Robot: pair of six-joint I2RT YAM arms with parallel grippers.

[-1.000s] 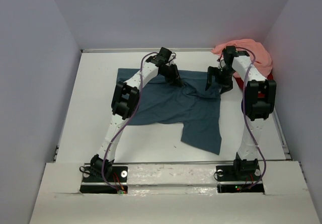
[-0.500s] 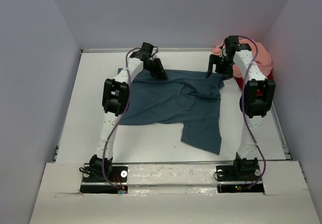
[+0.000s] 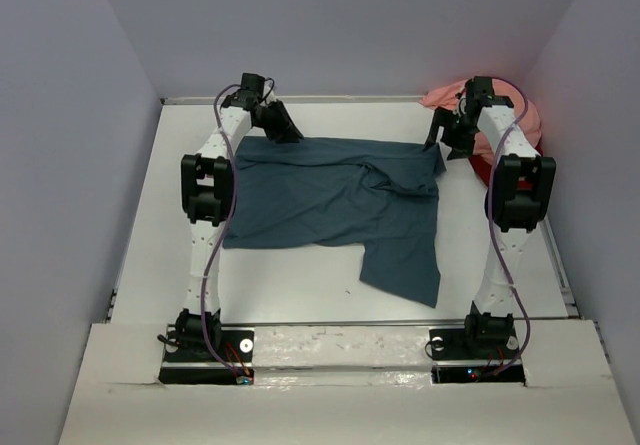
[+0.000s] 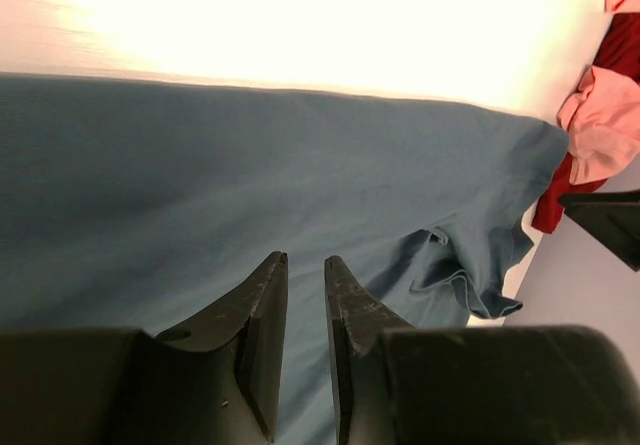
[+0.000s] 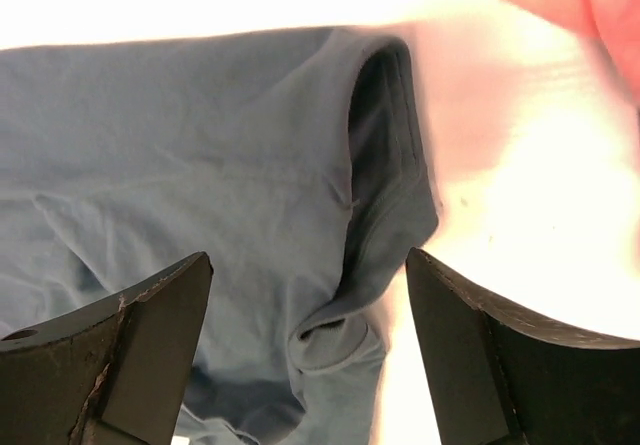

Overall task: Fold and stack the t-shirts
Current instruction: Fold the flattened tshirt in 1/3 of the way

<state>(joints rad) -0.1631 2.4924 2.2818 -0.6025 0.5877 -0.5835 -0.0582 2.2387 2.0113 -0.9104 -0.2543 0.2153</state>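
Item one: teal-blue t-shirt (image 3: 335,200), unfolded, spread across the middle of the white table (image 3: 300,275). Its far edge lies fairly straight, creases gather toward its right half, and one flap hangs down toward the arm bases at its near right corner. This shirt serves as the landmark for everything else. Item two: salmon pink t-shirt (image 3: 520,110), crumpled in a heap just beyond the teal shirt's far right corner, against the right wall. Item three: red t-shirt (image 4: 622,55), mostly buried under the pink heap, showing only as dark red slivers at the edges on the near side. Item four: left gripper (image 4: 302,262), poised over the teal shirt's far left corner. Its two dark fingers (image 4: 262,325) stand close with only a narrow slit between them, and no cloth is visibly pinched there; the fabric below lies smooth. Item five: right gripper (image 5: 308,257), poised over the teal shirt's far right corner, jaws spread wide and empty. A short sleeve (image 5: 385,165) with its stitched hem lies directly beneath the gap, and bare table shows to the sleeve's right. Neither the pink nor the red shirt is folded, and none of the three is stacked flat on another.
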